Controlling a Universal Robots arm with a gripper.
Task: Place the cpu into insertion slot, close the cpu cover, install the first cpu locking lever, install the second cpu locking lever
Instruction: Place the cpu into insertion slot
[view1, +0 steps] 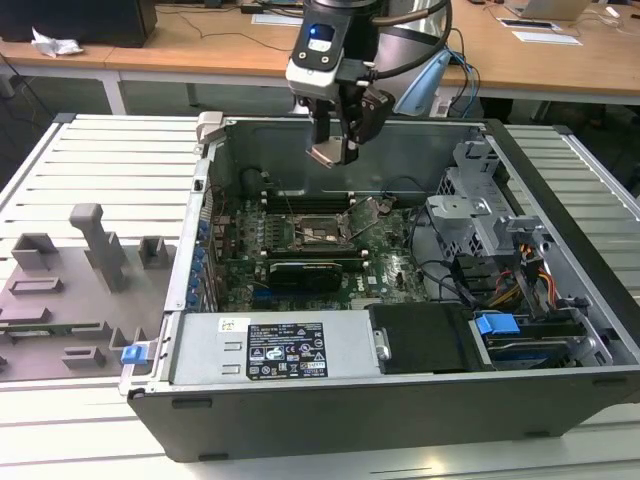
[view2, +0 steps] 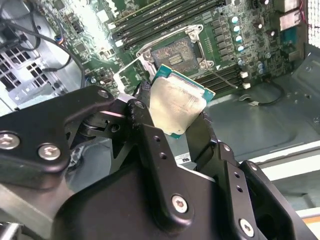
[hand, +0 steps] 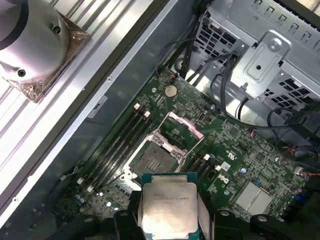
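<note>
Height separates my gripper (view1: 335, 150), clamped on the cpu (view2: 176, 102) by its edges, from the insertion slot (hand: 154, 161), which lies open on the green motherboard (hand: 235, 150) below inside the computer case (view1: 400, 405), its cpu cover (hand: 182, 131) tilted up beside it.

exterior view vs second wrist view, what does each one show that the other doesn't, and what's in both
The exterior view adds the wide scene: the whole open computer case, the grey fixture tray on the exterior view's left, and the hand hanging above the case, clear of the green board.
The second wrist view adds close detail: black fingers clamped on opposite edges of the cpu, its silvery top towards the camera.
Both share the cpu held in the hand and the insertion slot, open and empty.
</note>
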